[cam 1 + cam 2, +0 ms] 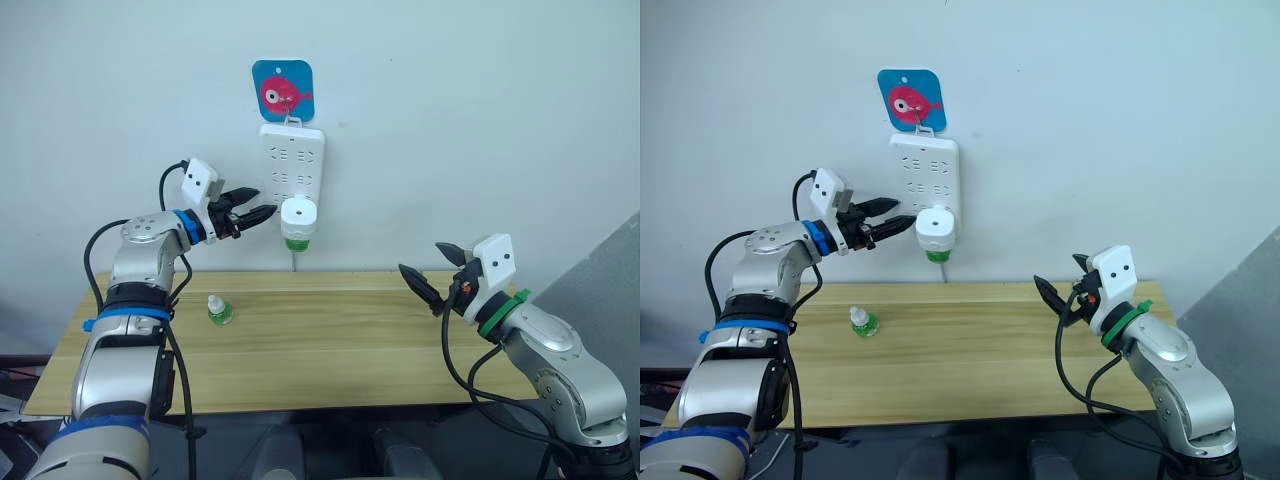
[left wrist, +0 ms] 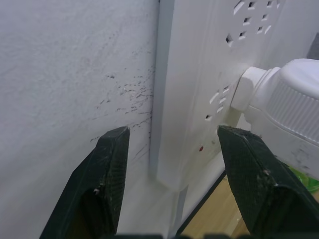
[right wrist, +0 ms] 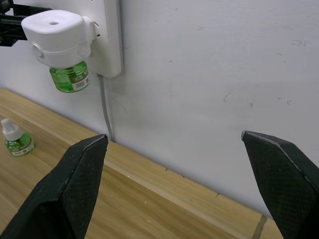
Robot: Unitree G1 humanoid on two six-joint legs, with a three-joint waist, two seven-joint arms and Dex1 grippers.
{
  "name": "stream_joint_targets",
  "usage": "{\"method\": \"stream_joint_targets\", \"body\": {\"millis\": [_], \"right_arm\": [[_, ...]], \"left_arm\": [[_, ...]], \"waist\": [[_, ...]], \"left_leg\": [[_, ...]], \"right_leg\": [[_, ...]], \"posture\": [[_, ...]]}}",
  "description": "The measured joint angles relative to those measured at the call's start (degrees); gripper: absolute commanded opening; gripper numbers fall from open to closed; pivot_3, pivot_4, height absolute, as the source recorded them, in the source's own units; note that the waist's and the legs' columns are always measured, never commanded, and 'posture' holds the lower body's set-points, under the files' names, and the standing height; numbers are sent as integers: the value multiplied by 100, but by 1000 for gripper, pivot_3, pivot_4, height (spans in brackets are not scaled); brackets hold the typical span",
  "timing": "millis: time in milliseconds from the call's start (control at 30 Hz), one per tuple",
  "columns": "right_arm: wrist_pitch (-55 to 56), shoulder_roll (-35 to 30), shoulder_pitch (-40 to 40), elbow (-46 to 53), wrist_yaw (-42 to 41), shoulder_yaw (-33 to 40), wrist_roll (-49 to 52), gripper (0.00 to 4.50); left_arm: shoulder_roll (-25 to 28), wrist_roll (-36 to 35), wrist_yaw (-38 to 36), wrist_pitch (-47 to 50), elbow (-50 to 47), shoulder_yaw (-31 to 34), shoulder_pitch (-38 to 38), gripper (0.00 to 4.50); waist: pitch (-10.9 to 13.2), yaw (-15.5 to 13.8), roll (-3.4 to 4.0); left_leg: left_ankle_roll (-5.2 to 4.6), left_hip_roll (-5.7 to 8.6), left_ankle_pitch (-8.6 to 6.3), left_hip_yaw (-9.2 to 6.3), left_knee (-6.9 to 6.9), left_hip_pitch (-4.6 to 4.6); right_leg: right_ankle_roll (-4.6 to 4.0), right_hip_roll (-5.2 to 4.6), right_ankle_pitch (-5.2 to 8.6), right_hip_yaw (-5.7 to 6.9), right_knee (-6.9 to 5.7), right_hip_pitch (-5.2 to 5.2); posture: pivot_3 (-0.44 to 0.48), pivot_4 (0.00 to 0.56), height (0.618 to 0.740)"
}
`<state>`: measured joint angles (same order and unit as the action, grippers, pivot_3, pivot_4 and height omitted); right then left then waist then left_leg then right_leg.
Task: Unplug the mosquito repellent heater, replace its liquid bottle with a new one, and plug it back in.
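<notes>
The rounded white plastic mosquito repellent heater (image 1: 298, 214), a green liquid bottle (image 1: 296, 241) screwed beneath, sits plugged into the wall-hung power strip (image 1: 292, 165). The left hand (image 1: 262, 204) hovers just beside it, its textured black fingers spread and released. The right hand (image 1: 432, 268) hangs released above the pale wooden bench (image 1: 340, 340), where a spare bottle (image 1: 219, 310) stands.

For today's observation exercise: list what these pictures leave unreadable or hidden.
- Heater plug pins: hidden inside the power strip, every view.
- Bottle label under the heater: too small to read, right wrist view.
- Spare bottle on the table: fill level too small to judge.
- Left hand: contact with the heater unclear, head views.
</notes>
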<state>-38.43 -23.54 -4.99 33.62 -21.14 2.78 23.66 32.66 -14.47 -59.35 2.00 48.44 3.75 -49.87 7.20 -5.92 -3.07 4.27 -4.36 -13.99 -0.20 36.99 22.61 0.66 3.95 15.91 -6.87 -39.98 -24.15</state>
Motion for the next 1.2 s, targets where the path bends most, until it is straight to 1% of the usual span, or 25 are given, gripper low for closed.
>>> {"method": "stream_joint_targets", "body": {"millis": [133,233,367,600,733,833,933,967,1200], "right_arm": [[-55,-1,2,11,23,-13,5,4500],[-69,-1,15,12,21,-72,0,4500],[-49,-1,132,13,18,-175,-37,4500],[63,-2,303,13,4,-191,-114,4500],[88,1,344,13,3,-248,-195,4500],[66,47,296,19,49,-318,-218,4500],[-42,171,108,143,197,-440,-218,4500],[-117,220,34,240,256,-478,-212,4500],[-878,620,-676,558,760,-643,-203,4500]], "left_arm": [[-146,192,-156,-255,593,-21,-373,2965],[-290,304,-238,-377,832,-59,-567,2965],[-561,349,-429,-489,920,-108,-810,2965],[-686,435,-931,-498,1018,-132,-929,2965],[-683,434,-1253,-344,1009,-131,-928,2965],[-685,421,-1353,-224,994,-105,-928,2370],[-762,341,-1322,-69,995,-20,-946,1458],[-767,310,-1269,-23,995,37,-957,1343],[-894,305,-1231,132,994,103,-970,1343]], "waist": [[0,-42,0],[1,-89,1],[1,-90,1],[0,56,1],[0,97,1],[1,128,1],[1,141,2],[1,143,2],[7,128,9]], "left_leg": [[-2,12,1,-31,6,14],[-20,44,14,-73,7,33],[-22,59,15,-79,11,39],[-23,60,15,-106,5,40],[-23,63,15,-113,6,41],[-23,63,15,-113,8,40],[-24,63,16,-117,8,40],[-24,62,16,-119,7,40],[-23,66,16,-131,7,44]], "right_leg": [[6,0,3,12,0,3],[10,-1,6,4,0,7],[12,-8,2,-4,2,12],[8,-6,4,13,-1,12],[9,-7,4,17,-1,17],[9,-7,4,17,-1,19],[10,-7,5,21,-2,20],[11,-7,6,24,0,21],[12,-8,9,24,1,29]], "posture": [[237,110,740],[231,109,740],[221,108,740],[205,106,740],[198,108,740],[194,109,740],[187,117,740],[185,119,740],[166,133,740]]}}
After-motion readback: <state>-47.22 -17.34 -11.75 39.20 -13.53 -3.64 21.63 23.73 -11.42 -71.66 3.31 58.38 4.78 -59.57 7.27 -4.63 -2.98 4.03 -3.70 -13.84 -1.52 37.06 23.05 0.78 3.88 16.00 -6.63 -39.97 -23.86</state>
